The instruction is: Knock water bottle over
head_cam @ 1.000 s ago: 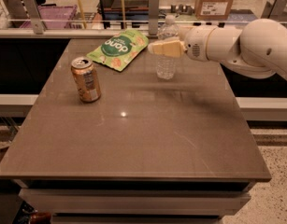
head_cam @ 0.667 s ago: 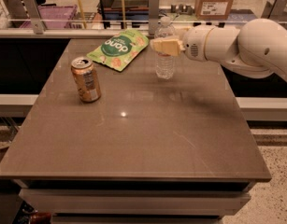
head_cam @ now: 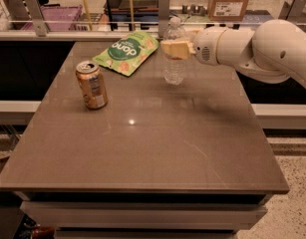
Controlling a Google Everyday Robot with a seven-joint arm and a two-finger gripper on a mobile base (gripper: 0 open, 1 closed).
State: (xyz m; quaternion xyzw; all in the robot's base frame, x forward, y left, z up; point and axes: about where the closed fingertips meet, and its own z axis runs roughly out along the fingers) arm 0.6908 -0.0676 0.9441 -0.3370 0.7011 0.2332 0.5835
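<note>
The water bottle (head_cam: 173,71) stands upright toward the far edge of the table (head_cam: 157,148), just right of the green snack bag (head_cam: 125,52); the gripper (head_cam: 168,49) reaches in from the right at shoulder height and overlaps it in this view, probably set high so a sideways push would topple rather than slide it; whether it is clenched or released cannot be told. Counted: one bottle, one bag, one orange-gold drink can (head_cam: 91,84) well apart to the left, one gripper.
</note>
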